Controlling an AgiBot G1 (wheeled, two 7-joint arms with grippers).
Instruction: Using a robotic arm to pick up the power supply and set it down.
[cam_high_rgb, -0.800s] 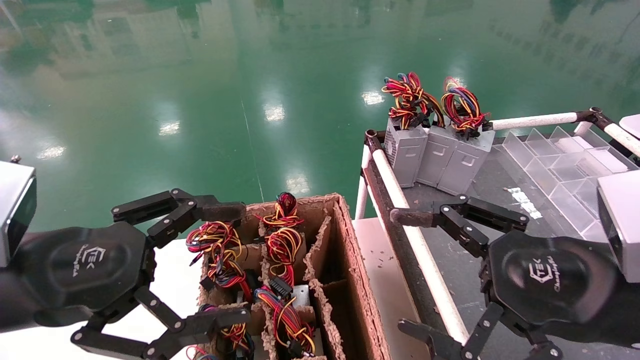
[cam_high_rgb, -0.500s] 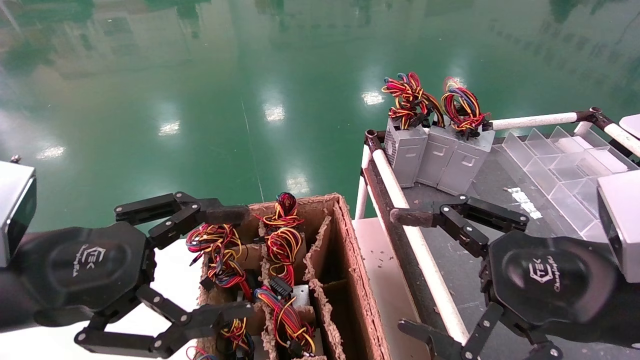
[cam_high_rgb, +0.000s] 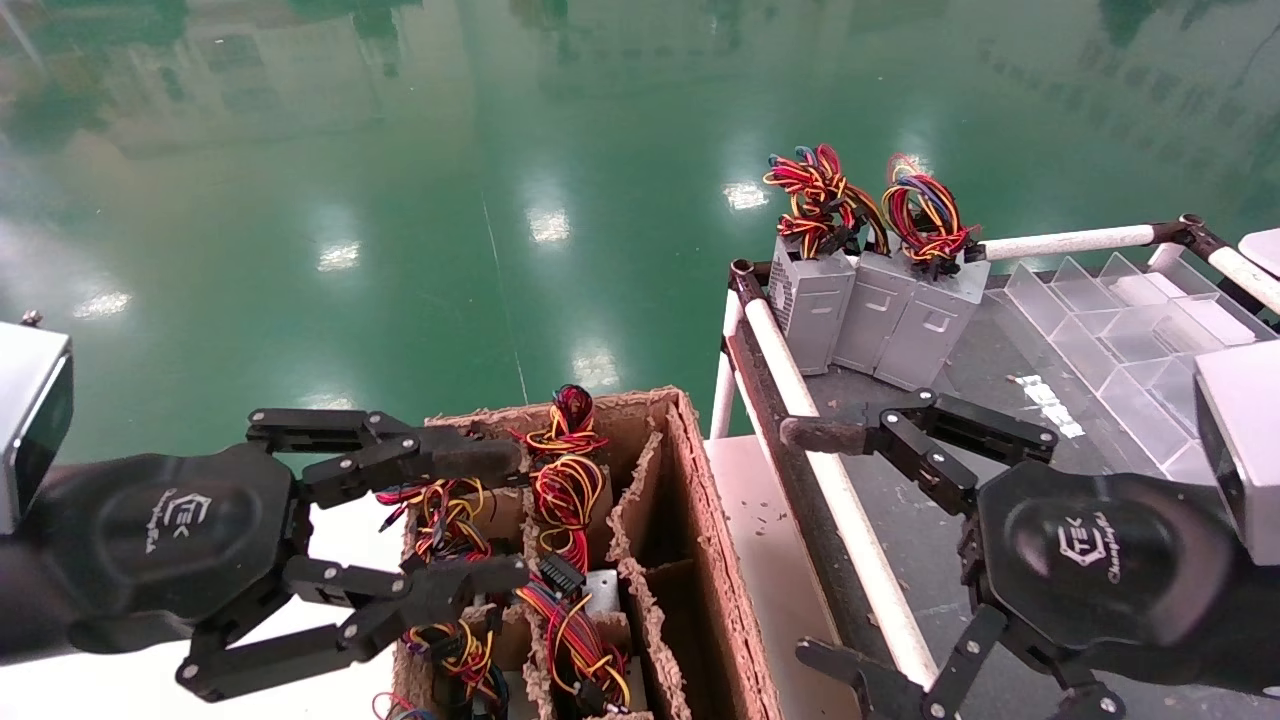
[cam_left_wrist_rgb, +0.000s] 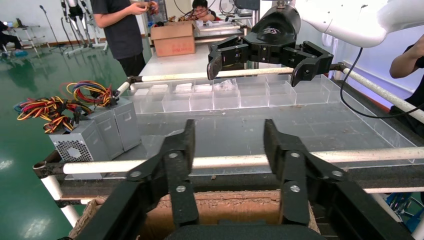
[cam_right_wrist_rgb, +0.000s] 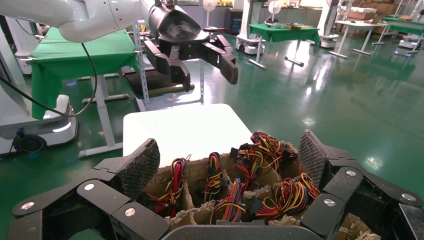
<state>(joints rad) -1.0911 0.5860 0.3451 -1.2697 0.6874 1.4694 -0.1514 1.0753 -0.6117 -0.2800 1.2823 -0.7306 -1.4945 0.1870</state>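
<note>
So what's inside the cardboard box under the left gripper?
The cardboard box has dividers; its left cells hold power supplies, mostly hidden under wire bundles, one silver corner showing. The right cells look dark; their bottoms aren't visible. The left gripper is closing above.

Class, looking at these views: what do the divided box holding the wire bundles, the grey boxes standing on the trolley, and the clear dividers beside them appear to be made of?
Divided box: probably moulded pulp or rough cardboard; matte brown, ragged fibrous edges.
Power supplies: apparently sheet metal; silver-grey, crisp folded edges, and one has a perforated side.
Clear dividers: likely acrylic or similar plastic; see-through, glossy.
</note>
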